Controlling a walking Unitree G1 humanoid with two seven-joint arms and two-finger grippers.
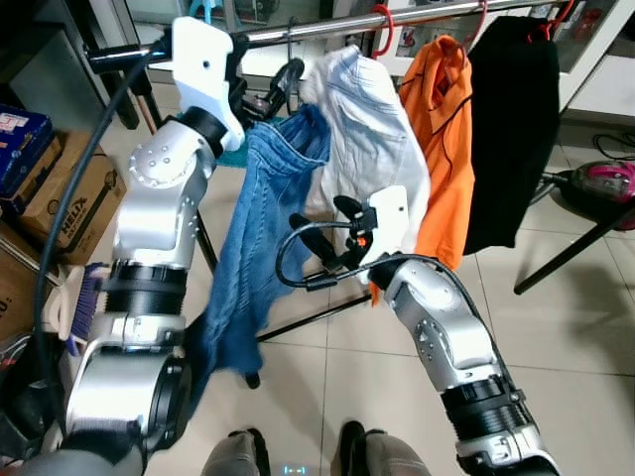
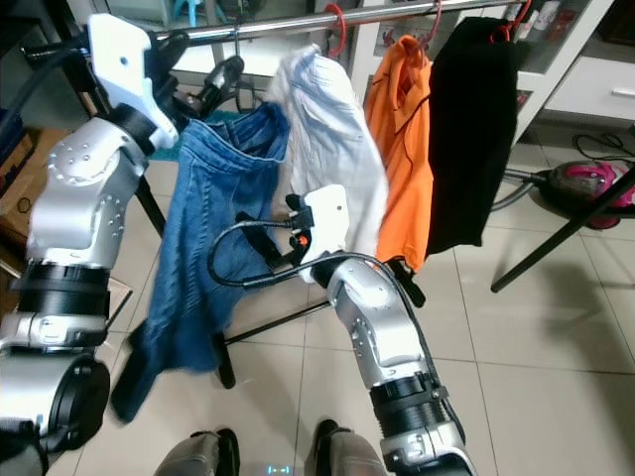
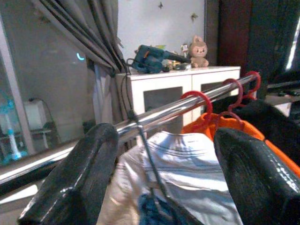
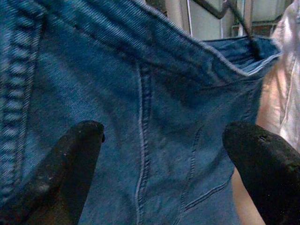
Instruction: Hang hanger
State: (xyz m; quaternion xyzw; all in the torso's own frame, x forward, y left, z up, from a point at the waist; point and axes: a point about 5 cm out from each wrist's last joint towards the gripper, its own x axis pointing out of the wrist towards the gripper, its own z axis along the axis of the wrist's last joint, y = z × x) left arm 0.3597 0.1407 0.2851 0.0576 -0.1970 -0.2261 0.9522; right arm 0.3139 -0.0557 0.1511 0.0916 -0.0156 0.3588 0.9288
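My left gripper [image 1: 276, 91] is raised to the chrome rail [image 1: 327, 28], its 2 black fingers [image 3: 79, 178] spread wide and gripping nothing, with the thin dark hanger [image 3: 146, 145] carrying the blue jeans [image 1: 260, 238] hooked over the rail just in front of them. My right gripper [image 1: 322, 230] sits lower, against the hanging jeans, its 2 fingers [image 4: 70, 159] also parted with denim between them but not pinched. Further along the rail, on my right, hang a white shirt [image 1: 367, 139], an orange shirt [image 1: 446, 139] and a black garment [image 1: 514, 129] on red hangers [image 3: 199, 101].
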